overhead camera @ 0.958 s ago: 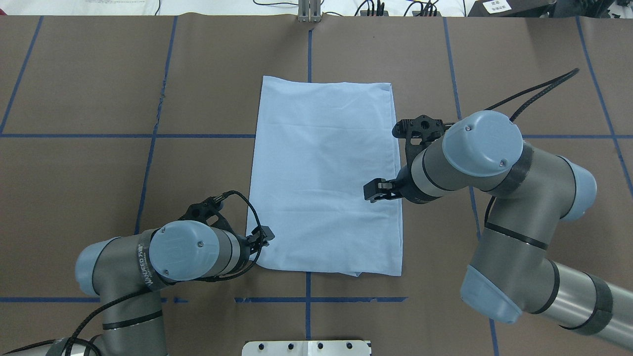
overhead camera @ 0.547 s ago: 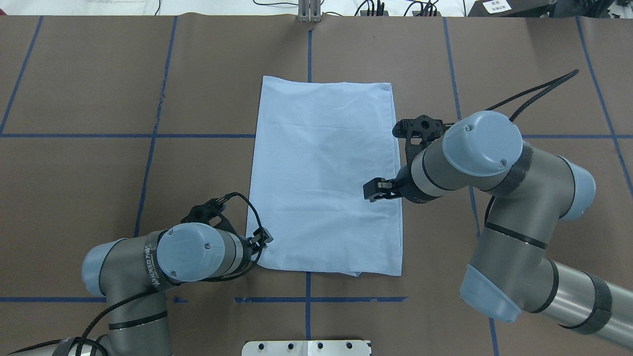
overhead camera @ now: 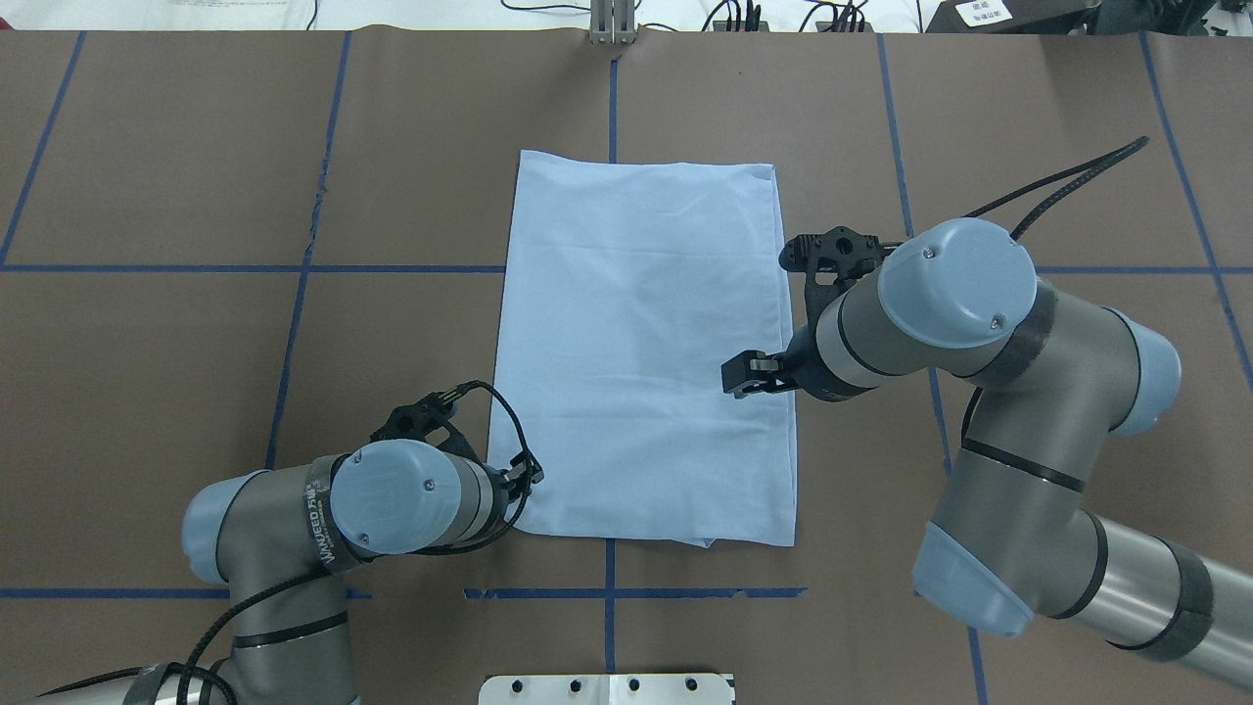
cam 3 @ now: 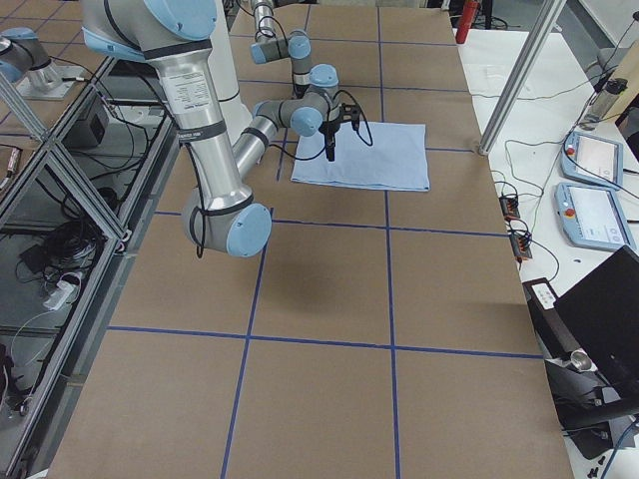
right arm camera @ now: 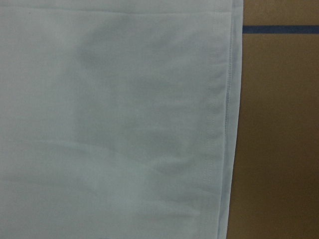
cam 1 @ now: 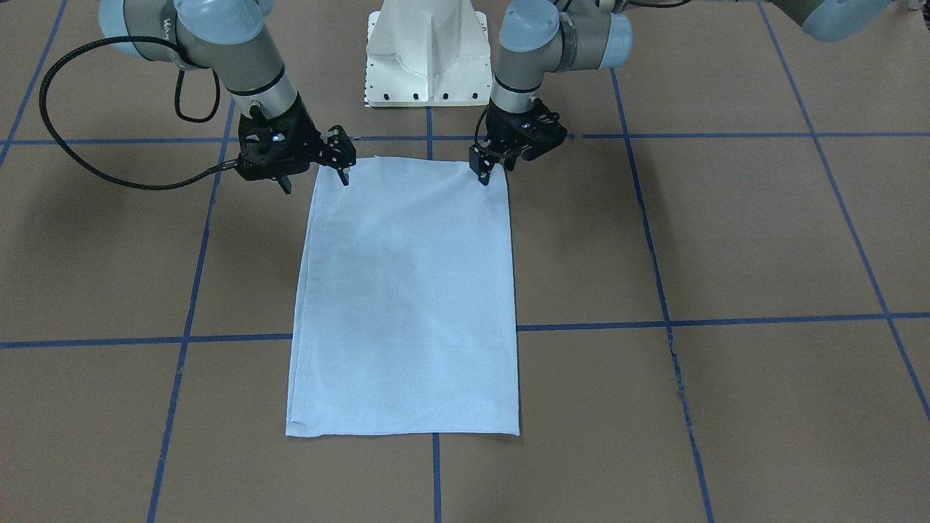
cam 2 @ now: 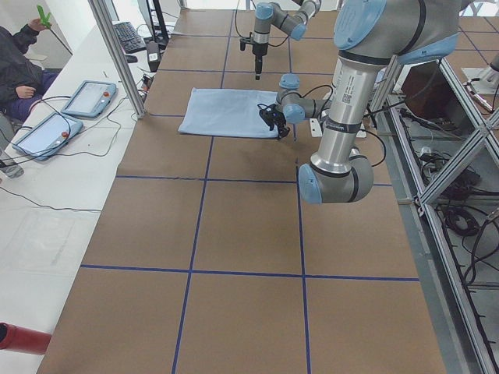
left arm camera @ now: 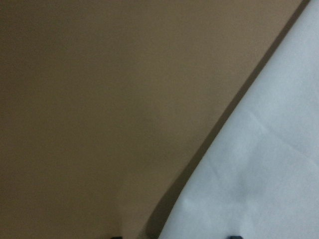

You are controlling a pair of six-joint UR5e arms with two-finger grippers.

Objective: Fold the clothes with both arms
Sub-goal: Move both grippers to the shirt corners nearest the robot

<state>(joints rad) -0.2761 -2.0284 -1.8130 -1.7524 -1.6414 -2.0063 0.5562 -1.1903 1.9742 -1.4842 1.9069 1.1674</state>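
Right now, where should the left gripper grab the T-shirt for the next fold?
Probably the near-left corner of the T-shirt, coming in from the outer left side. The cloth lies flat, so only its edges offer a pinch, and the left gripper hangs open beside that corner.

1. the left arm [overhead camera: 392, 501] carried a black band [overhead camera: 321, 527] whose white lettering looked like "wanjeed", followed by characters too small to read.
2. the right arm [cam 1: 240, 58] bore a dark wrap [cam 1: 161, 30] with white lettering, of which only "wa" showed.
3. a white label [overhead camera: 982, 12] beyond the table's far edge had marks too small to read.
4. dark lettering down each near arm in the side views was illegible.
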